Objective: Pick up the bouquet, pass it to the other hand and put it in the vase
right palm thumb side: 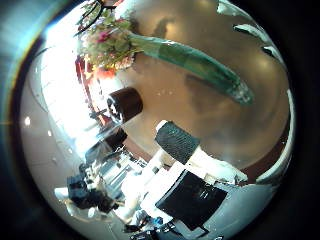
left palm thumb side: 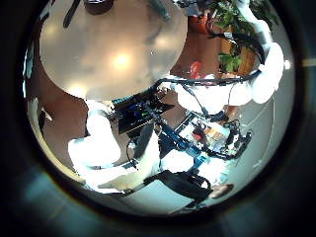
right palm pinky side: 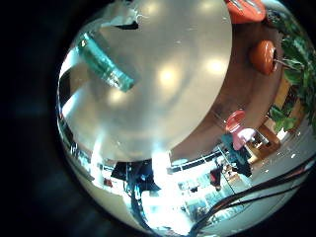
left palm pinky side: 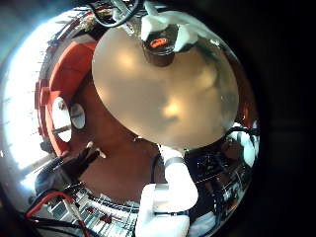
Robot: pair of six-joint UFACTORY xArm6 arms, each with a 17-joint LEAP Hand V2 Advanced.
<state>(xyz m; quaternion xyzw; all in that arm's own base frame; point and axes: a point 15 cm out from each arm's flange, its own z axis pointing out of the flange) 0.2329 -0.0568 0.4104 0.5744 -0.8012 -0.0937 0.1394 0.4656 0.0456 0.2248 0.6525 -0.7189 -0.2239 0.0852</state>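
Bouquet [right palm thumb side: 160, 52] lies on table [right palm thumb side: 230, 45]; vase [right palm thumb side: 126, 103] nearby; hands' grip seemingly unclear.

No readable text, label, number or sign shows in any of the views

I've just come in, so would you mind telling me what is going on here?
The bouquet lies flat on the round table, not yet picked up. The right robot hand hovers close above its wrapped stem, holding nothing. The vase stands on the table, empty as far as one can tell.
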